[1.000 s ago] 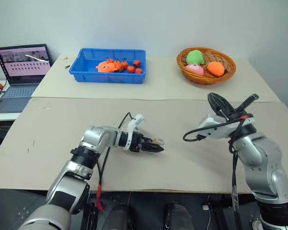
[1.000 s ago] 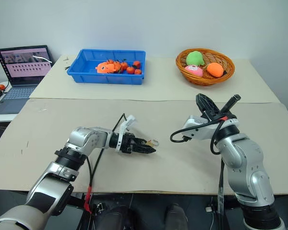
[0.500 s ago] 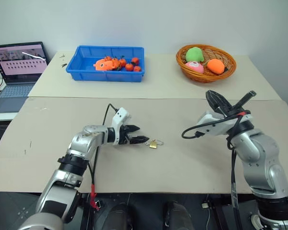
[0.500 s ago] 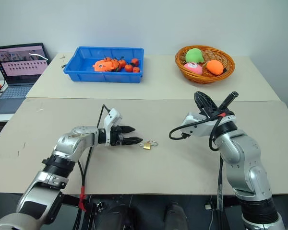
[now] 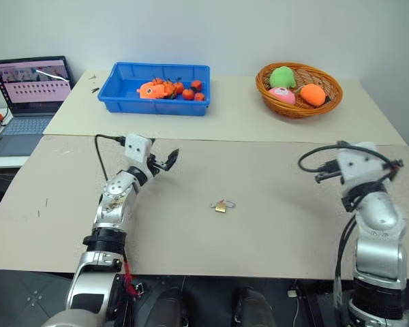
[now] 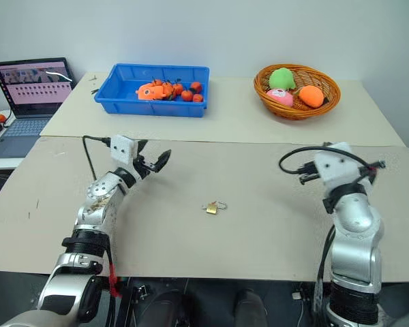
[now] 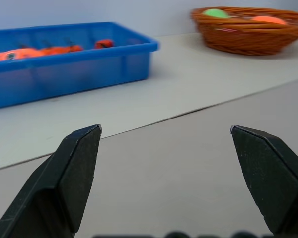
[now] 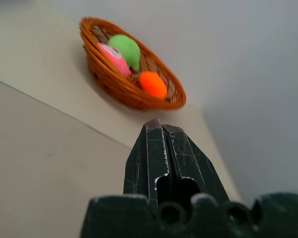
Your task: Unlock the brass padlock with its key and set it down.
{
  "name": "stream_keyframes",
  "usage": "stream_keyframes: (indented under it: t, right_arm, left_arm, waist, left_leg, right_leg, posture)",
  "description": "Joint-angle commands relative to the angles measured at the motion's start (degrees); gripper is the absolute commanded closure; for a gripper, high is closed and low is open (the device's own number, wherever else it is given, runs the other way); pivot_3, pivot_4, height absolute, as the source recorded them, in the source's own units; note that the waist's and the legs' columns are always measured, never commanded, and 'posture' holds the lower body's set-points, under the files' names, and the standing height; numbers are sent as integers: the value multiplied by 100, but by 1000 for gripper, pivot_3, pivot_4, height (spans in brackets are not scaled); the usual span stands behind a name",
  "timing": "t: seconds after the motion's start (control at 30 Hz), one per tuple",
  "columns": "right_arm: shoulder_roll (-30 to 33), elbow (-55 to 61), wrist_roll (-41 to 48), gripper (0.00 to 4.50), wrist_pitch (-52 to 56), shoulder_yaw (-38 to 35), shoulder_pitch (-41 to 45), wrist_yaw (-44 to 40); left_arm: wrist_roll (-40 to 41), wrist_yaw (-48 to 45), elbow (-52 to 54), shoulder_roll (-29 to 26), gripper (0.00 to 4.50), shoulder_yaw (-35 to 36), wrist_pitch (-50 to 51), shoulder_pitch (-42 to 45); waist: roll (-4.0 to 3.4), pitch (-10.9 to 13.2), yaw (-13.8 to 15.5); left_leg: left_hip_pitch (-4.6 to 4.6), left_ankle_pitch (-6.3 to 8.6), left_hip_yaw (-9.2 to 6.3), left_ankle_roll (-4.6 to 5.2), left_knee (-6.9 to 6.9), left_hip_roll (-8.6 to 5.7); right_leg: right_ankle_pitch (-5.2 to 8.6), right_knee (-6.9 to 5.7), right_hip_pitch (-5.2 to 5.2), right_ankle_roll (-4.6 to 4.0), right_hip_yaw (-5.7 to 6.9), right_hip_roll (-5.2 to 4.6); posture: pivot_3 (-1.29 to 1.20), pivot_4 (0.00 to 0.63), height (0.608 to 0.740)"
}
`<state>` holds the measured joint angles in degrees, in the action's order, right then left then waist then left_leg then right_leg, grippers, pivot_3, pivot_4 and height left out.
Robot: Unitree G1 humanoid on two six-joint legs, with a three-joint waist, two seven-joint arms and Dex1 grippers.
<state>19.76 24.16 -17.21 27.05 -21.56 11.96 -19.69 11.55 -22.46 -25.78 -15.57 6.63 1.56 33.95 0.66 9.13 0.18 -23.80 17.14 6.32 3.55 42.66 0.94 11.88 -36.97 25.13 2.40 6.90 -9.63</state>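
The left claw (image 5: pixel 165 159) gapes wide, empty, well apart from the brass padlock (image 5: pixel 220 206), which lies mid-tabletop (image 5: pixel 273 225). Small, rigid and probably slippery, it is best pinched across its flat body. The right claw (image 8: pixel 161 148) is closed on nothing.

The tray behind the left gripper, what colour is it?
Blue. The tray shows best in the left eye view.

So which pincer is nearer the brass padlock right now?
Left, though not by much. The left pincer hangs open, up and to the left of the brass padlock lying on the table. The right pincer, shut, is off to its right.
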Motion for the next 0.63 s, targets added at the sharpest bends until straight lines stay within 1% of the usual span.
stream_keyframes:
  t: [0.03,0.1,0.2,0.3,0.5,0.63]
  right_arm:
    - [-61,121,461,4500,451,-455,-24,172]
    - [-104,7,583,4500,480,-559,-119,321]
    - [-97,-231,543,4500,316,-473,-374,582]
    - [-158,-444,673,4500,43,-440,-488,802]
    - [-97,-871,818,4500,-266,-285,-524,990]
    - [-65,-941,959,4500,-330,-202,-461,1013]
  left_arm:
    - [-15,418,-4,49,56,247,-198,84]
    - [-62,623,-321,44,56,365,-317,70]
    - [-44,1001,-889,60,56,620,-520,80]
    - [-65,1196,-1222,90,56,755,-859,41]
    - [-96,1330,-1519,155,56,799,-1242,9]
    - [5,1297,-1454,194,56,843,-1286,-13]
  waist:
    - [0,0,-3]
    - [0,0,-5]
    - [0,-1,-13]
    - [0,0,-33]
    - [-1,-1,-87]
    - [-2,-1,-91]
  left_leg:
    - [-1,0,0,1,0,1]
    - [0,1,1,1,-2,0]
    - [4,1,2,1,-5,0]
    - [3,1,4,1,-6,0]
    - [7,1,4,1,-5,1]
    - [8,1,4,1,-5,1]
  right_leg:
    - [0,-1,1,0,0,0]
    - [0,-1,1,0,0,0]
    - [0,0,0,1,0,0]
    - [0,0,2,1,-2,0]
    - [0,-2,0,1,-4,-2]
    - [0,-4,1,1,-6,-2]
  posture:
    - [0,150,692]
    - [0,150,692]
    - [0,150,692]
    - [0,150,692]
    - [0,150,692]
    - [0,150,692]
